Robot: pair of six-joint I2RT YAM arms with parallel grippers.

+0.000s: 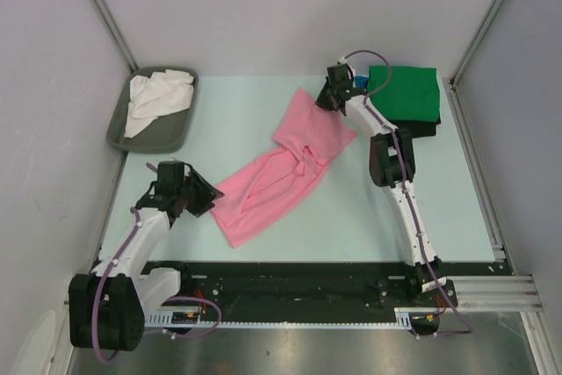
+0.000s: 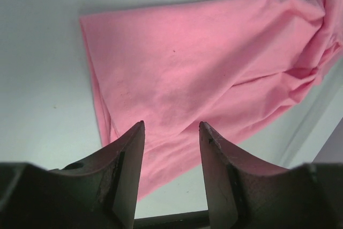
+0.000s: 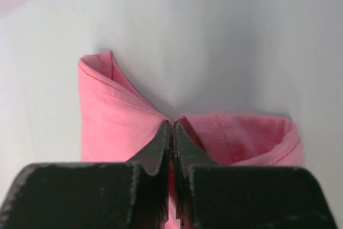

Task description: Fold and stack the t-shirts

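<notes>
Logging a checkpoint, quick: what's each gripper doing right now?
Left gripper: open, empty, at the pink t-shirt's near end.
Right gripper: shut, pinching the pink t-shirt's far edge.

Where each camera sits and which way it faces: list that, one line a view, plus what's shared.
Top external: above and behind the arms, looking down on the pale table; both arms show.
Left wrist: on the left gripper, facing the crumpled pink cloth t-shirt; open fingers show.
Right wrist: on the right gripper, looking down; shut fingers pinch the shirt's hem.
Shared: the pink shirt.
</notes>
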